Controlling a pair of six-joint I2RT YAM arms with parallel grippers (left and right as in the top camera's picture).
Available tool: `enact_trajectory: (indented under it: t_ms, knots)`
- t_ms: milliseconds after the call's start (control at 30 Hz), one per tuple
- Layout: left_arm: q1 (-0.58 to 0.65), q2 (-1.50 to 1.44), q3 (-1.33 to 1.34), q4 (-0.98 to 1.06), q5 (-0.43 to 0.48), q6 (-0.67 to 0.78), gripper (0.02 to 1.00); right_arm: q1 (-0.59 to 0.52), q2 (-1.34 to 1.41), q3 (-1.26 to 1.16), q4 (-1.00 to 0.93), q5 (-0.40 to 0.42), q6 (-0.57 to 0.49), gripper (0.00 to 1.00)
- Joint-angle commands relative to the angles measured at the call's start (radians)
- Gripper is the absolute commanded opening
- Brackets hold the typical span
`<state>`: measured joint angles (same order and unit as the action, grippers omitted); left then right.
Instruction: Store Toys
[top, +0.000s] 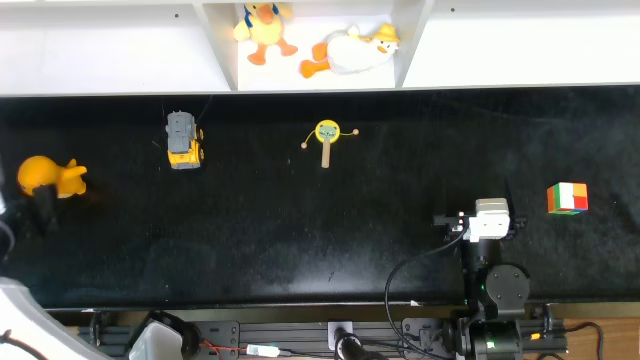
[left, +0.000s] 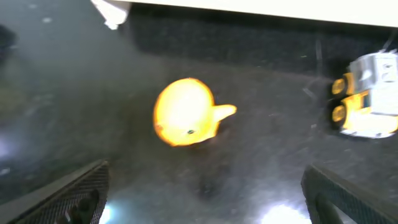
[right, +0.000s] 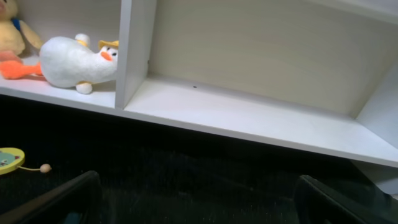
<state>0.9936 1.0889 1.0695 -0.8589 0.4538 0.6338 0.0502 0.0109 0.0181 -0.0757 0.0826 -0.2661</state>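
An orange round toy (top: 52, 177) (left: 186, 112) lies at the far left of the black table. My left gripper (top: 40, 208) (left: 205, 199) hovers just in front of it, open, with the toy ahead of the gap between its fingers. A yellow and grey toy truck (top: 183, 139) (left: 368, 93) stands to the right of it. A yellow rattle drum (top: 327, 135) (right: 9, 158) lies mid-table. A coloured cube (top: 567, 198) sits at the right. My right gripper (top: 489, 220) (right: 199, 205) is open and empty, raised at the front right, facing the shelf.
A white shelf unit (top: 320, 75) (right: 249, 112) runs along the table's back. Its middle compartment holds a yellow duck plush (top: 263, 28) (right: 9, 28) and a white duck plush (top: 350, 50) (right: 78, 62). The compartment facing my right gripper is bare.
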Motion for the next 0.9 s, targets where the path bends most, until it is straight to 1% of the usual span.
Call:
enact_trajectory:
  t_ms: [33, 167, 300, 567, 700, 733, 900]
  knots:
    - [0.040, 0.037, 0.024, 0.006, 0.076, 0.208, 0.996, 0.002, -0.006, -0.014, 0.005, -0.004, -0.004, 0.996]
    - [0.040, 0.115, 0.024, 0.035, 0.085, 0.203, 0.993, 0.002, -0.006, -0.014, 0.005, -0.004, -0.004, 0.996]
    - [0.040, 0.216, 0.024, 0.041, 0.163, 0.204, 0.996, 0.002, -0.006, -0.014, 0.005, -0.005, -0.004, 0.996]
    - [0.037, 0.362, 0.024, 0.141, 0.163, 0.203, 0.996, 0.002, -0.006, -0.014, 0.005, -0.004, -0.004, 0.996]
    - [0.036, 0.412, 0.024, 0.211, 0.164, 0.161, 0.998, 0.002, -0.006, -0.014, 0.005, -0.004, -0.004, 0.993]
    - [0.032, 0.423, 0.024, 0.232, 0.166, 0.142, 0.998, 0.002, -0.006, -0.014, 0.005, -0.005, -0.004, 0.993]
    - [-0.013, 0.454, 0.024, 0.252, 0.169, 0.139, 0.998, 0.002, -0.006, -0.014, 0.005, -0.004, -0.004, 0.996]
